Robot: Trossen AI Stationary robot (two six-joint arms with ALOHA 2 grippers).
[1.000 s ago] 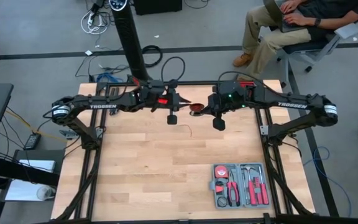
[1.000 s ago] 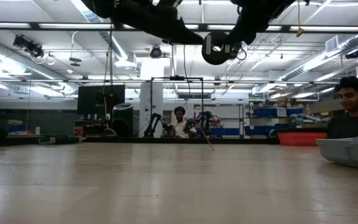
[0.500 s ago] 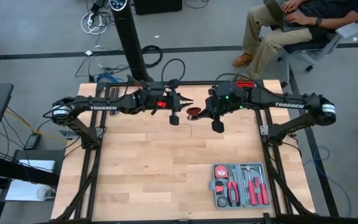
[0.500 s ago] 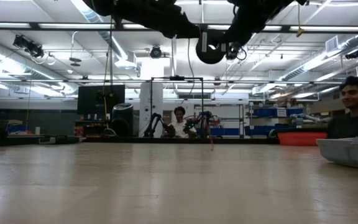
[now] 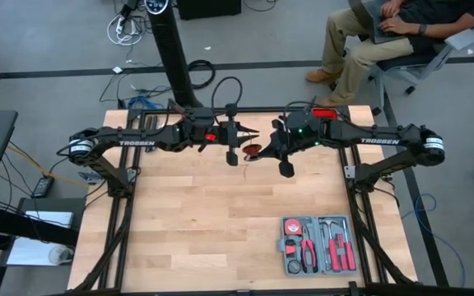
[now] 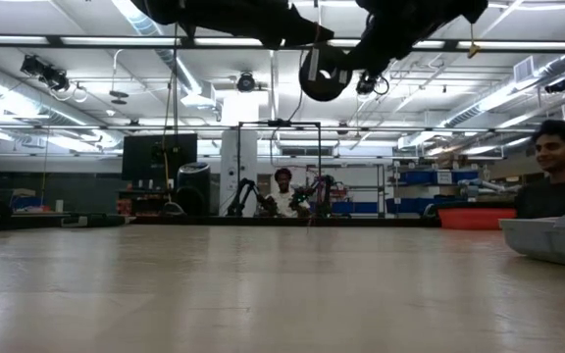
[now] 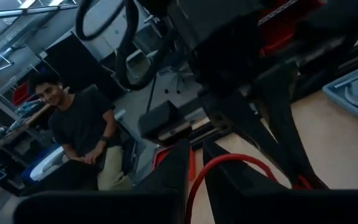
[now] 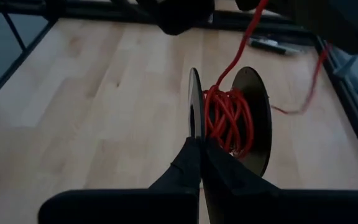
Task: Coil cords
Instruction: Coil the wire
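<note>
Pale butcher-block bench fills the high view, and nearest its front edge, toward the right corner, sits the grey tool case, lid open, red-handled tools inside, untouched.

Farther back, well above the boards near the back edge, the two arms meet. Right gripper has its fingers pressed together on the rim of a small dark spool, pinching one flange; the red cord is wound in a loose tangle round the spool's core, with a strand running off toward the left arm. Left gripper sits just beside that spool, fingers a little apart, and a loop of the red cord passes between them; whether the fingers actually press the strand, I cannot tell.

Compared with a second ago, both grippers have drawn closer together and the right one has shifted toward the left arm; the left fingers have eased apart slightly. The thin trailing strand that hung below the spool earlier is no longer easy to pick out from above.

From bench level the arms are cut off at the upper edge, the gripper fingers and the spool still showing. Beyond the back edge, a seated person works on a laptop.
</note>
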